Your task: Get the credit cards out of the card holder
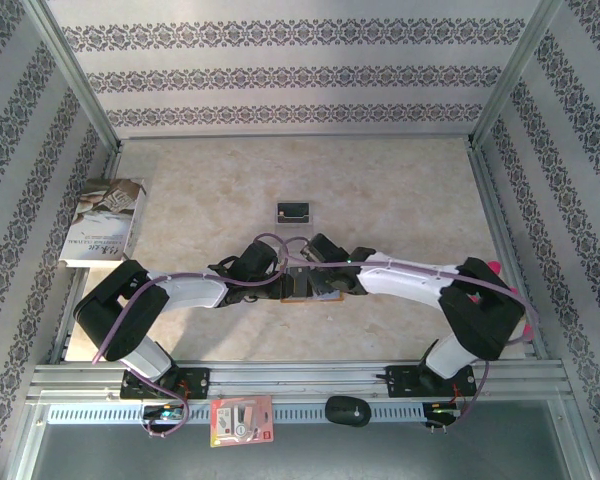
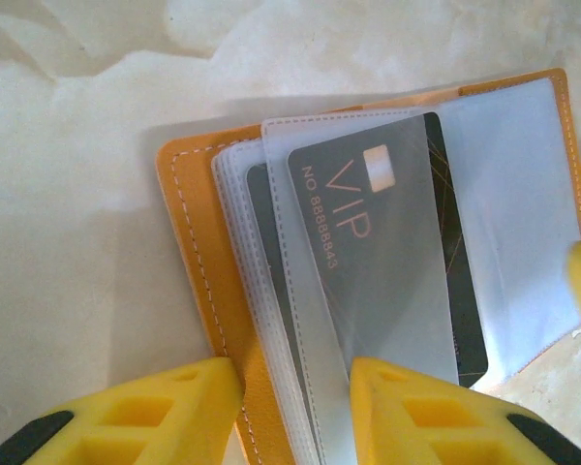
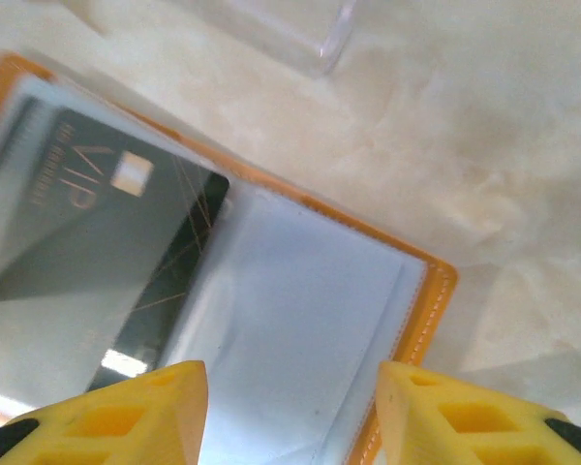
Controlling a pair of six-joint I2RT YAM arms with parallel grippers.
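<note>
The card holder (image 2: pixel 189 223) lies open on the table, orange leather with clear sleeves. A black credit card (image 2: pixel 387 252) marked VIP sits inside one sleeve. My left gripper (image 2: pixel 295 392) hangs over the holder's left edge, jaws apart, with the orange cover and the sleeve stack in the gap. My right gripper (image 3: pixel 290 407) is open over the other half of the card holder (image 3: pixel 436 291), above an empty sleeve (image 3: pixel 300 310), with the credit card (image 3: pixel 107 223) to its left. From above, both grippers meet at the card holder (image 1: pixel 298 288). Another black credit card (image 1: pixel 293 211) sits farther back.
A clear plastic stand (image 3: pixel 281 29) is just beyond the holder. A book (image 1: pixel 105 222) lies at the left wall. A red-and-white packet (image 1: pixel 242 420) and a black object (image 1: pixel 347 410) rest on the front rail. Metal frame posts border the table.
</note>
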